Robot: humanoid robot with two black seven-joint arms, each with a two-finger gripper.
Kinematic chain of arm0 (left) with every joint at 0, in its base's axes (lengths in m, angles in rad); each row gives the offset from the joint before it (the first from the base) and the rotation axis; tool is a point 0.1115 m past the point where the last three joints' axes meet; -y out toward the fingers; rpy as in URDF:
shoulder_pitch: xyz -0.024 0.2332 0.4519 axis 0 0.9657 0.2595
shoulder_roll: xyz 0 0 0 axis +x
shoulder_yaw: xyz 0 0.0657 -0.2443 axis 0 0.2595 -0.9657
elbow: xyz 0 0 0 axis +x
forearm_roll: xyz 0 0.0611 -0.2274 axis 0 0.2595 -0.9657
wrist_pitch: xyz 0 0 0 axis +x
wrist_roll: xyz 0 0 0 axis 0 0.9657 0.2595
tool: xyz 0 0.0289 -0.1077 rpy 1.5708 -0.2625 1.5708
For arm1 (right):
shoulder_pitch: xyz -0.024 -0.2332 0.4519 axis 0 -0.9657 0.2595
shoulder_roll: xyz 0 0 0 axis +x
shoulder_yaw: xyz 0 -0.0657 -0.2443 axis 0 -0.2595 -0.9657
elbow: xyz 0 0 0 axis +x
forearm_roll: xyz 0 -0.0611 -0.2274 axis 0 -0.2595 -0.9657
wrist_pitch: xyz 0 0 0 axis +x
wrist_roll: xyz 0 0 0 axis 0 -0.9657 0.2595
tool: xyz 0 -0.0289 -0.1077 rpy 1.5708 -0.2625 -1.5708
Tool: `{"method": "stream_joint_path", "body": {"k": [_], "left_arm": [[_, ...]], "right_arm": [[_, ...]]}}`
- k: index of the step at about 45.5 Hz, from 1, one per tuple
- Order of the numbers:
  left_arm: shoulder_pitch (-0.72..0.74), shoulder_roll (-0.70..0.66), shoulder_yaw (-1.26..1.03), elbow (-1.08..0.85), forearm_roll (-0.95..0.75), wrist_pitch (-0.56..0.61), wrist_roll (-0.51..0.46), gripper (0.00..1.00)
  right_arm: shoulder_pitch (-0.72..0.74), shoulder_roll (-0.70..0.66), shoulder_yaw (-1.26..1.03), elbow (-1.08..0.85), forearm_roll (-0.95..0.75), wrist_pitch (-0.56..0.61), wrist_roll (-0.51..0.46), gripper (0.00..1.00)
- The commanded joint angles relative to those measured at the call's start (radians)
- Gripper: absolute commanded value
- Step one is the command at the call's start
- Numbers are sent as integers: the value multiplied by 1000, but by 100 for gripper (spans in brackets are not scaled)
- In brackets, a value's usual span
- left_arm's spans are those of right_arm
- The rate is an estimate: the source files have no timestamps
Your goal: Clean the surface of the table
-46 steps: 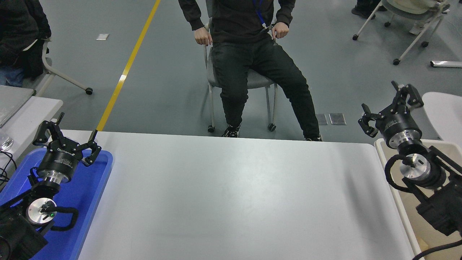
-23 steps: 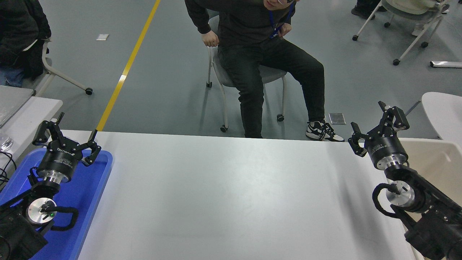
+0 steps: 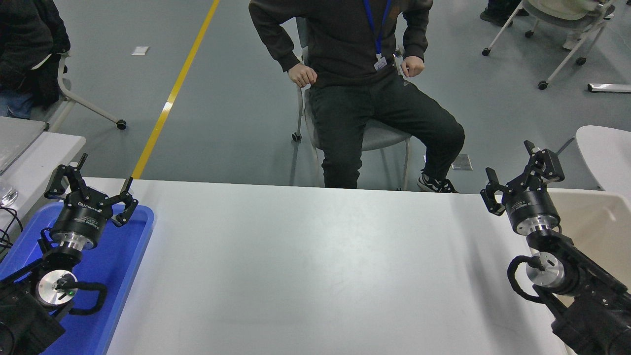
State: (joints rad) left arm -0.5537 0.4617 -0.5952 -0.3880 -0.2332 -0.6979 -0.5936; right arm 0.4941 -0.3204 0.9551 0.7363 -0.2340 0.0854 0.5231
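The table surface (image 3: 315, 266) is a wide plain white top that fills the lower half of the view, with nothing lying on it. My right gripper (image 3: 512, 160) is open and empty, held above the table's far right corner. My left gripper (image 3: 104, 170) is open and empty, parked at the lower left above the blue tray (image 3: 123, 261).
A person (image 3: 365, 74) sits on a wheeled chair just beyond the table's far edge. A cream bin (image 3: 596, 222) stands at the table's right. A greyish side table (image 3: 34, 158) is at the left. Another chair (image 3: 557, 29) stands at the top right.
My right arm has come in from over the cream bin toward the table's far right corner and lowered. The person has shifted on the chair and rolled closer. My left arm has not moved.
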Motion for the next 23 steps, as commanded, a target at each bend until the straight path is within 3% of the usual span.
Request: {"method": "stream_joint_path", "body": {"k": [1, 23], "left_arm": [[0, 0, 0, 1, 0, 0, 0, 100], [0, 0, 0, 0, 0, 0, 0, 100]], "right_arm": [[-9, -2, -1, -2, -1, 1, 9, 99], [-20, -3, -1, 3, -1, 2, 34, 99]]}}
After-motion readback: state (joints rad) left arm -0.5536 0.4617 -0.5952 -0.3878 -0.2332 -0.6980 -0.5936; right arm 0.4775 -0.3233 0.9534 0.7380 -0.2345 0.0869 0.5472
